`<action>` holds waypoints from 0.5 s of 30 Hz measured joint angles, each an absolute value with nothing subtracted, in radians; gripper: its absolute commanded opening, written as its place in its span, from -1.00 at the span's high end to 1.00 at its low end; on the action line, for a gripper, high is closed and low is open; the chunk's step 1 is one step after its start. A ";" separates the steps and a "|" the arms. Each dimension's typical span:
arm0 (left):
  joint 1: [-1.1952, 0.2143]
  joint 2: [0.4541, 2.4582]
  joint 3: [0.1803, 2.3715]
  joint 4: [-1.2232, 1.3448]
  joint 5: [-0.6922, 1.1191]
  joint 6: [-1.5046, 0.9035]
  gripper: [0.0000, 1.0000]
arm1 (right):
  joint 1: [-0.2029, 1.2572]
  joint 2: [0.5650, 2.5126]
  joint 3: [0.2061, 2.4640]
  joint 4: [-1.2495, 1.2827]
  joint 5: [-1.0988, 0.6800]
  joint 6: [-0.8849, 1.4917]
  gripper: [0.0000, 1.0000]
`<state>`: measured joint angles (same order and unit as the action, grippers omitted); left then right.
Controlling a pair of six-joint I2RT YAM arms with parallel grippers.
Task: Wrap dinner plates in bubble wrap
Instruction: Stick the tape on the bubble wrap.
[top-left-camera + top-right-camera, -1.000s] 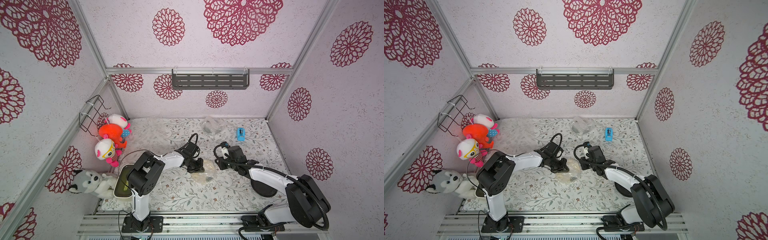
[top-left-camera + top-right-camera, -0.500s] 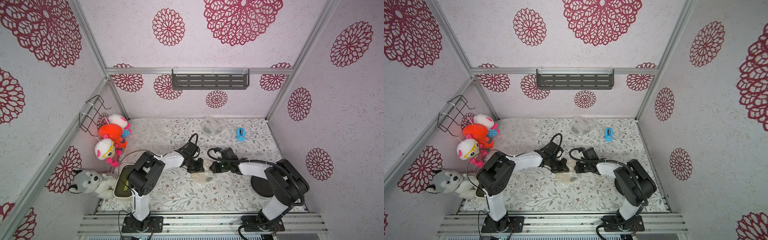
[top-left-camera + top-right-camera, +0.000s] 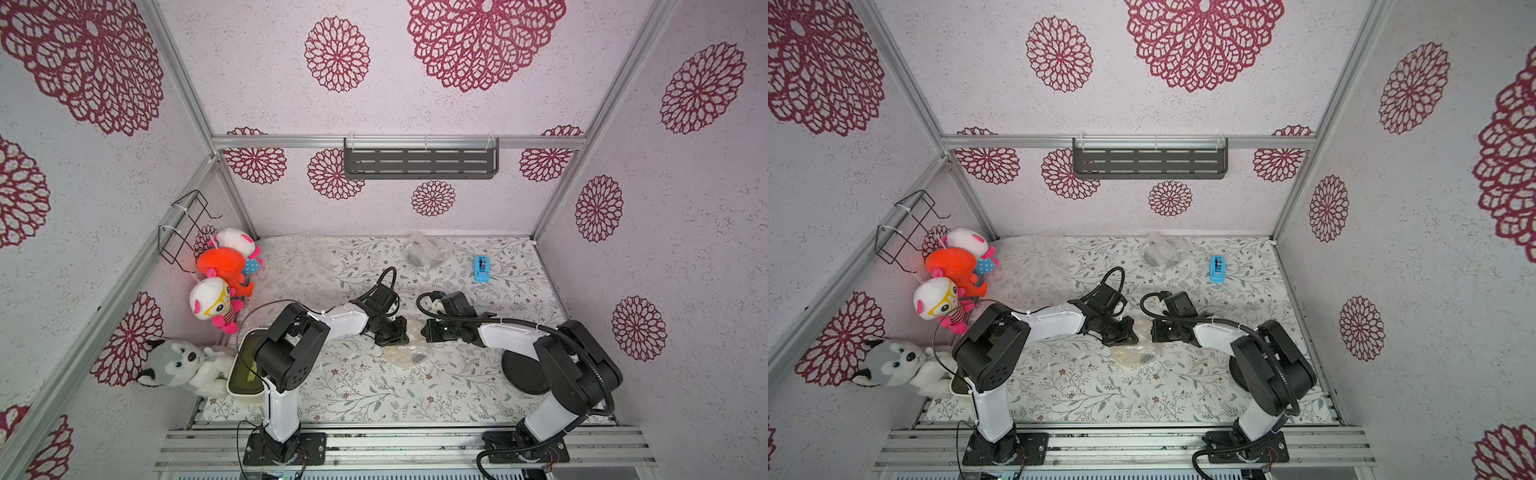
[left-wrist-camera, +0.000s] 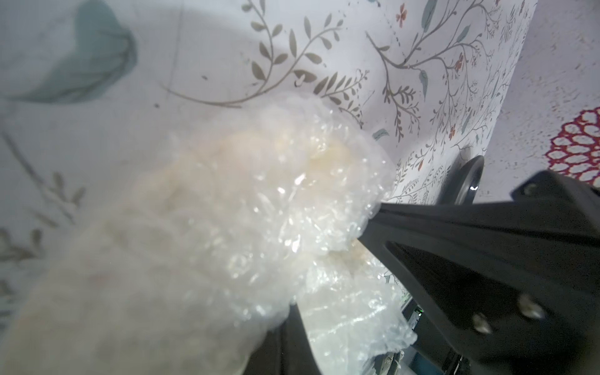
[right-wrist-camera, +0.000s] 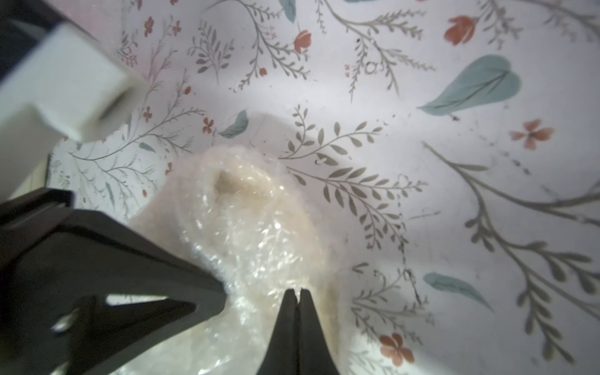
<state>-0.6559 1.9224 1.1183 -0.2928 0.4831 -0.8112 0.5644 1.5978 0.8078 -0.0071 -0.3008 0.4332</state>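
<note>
I find the cream round dinner plate (image 5: 227, 185), bundled in clear crinkly bubble wrap (image 3: 409, 353), lying on the floral tabletop (image 3: 353, 395) between both tools. Left gripper (image 3: 401, 332) and right gripper (image 5: 295, 297) meet tip to tip, the left clenched on wrap, the right shut against it.

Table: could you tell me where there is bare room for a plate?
Bare: front strip between tub and black plate; right edge by the dispenser. Crowded: centre, where left gripper and right gripper meet at the wrap; a spare sheet covers back left.
</note>
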 measured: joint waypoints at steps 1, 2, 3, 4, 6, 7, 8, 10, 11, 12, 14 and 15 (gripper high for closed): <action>-0.656 1.922 1.118 -0.293 0.483 -0.811 1.00 | 0.567 1.574 0.807 -0.006 -0.315 0.432 1.00; -0.656 1.922 1.118 -0.293 0.483 -0.811 1.00 | 0.571 1.558 0.806 0.004 -0.326 0.431 1.00; -0.656 1.922 1.118 -0.293 0.483 -0.811 1.00 | 0.576 1.550 0.803 0.022 -0.340 0.437 1.00; -0.656 1.922 1.118 -0.293 0.483 -0.811 1.00 | 0.585 1.550 0.793 0.049 -0.354 0.440 1.00; -0.656 1.922 1.118 -0.293 0.482 -0.811 1.00 | 0.600 1.581 0.762 0.101 -0.381 0.449 1.00; -0.656 1.922 1.118 -0.292 0.482 -0.812 1.00 | 0.606 1.610 0.744 0.117 -0.392 0.450 1.00; -0.656 1.922 1.118 -0.292 0.482 -0.812 1.00 | 0.611 1.634 0.730 0.121 -0.397 0.451 1.00; -0.657 1.922 1.113 -0.290 0.484 -0.812 1.00 | 0.612 1.654 0.724 0.141 -0.419 0.449 1.00; -0.656 1.922 1.113 -0.289 0.484 -0.812 1.00 | 0.611 1.643 0.731 0.125 -0.416 0.443 1.00; -0.656 1.922 1.113 -0.287 0.484 -0.812 1.00 | 0.611 1.629 0.738 0.100 -0.413 0.433 1.00; -0.656 1.922 1.113 -0.287 0.485 -0.812 1.00 | 0.613 1.596 0.755 0.044 -0.405 0.406 1.00; -0.656 1.922 1.113 -0.287 0.485 -0.812 1.00 | 0.617 1.571 0.763 0.015 -0.400 0.390 1.00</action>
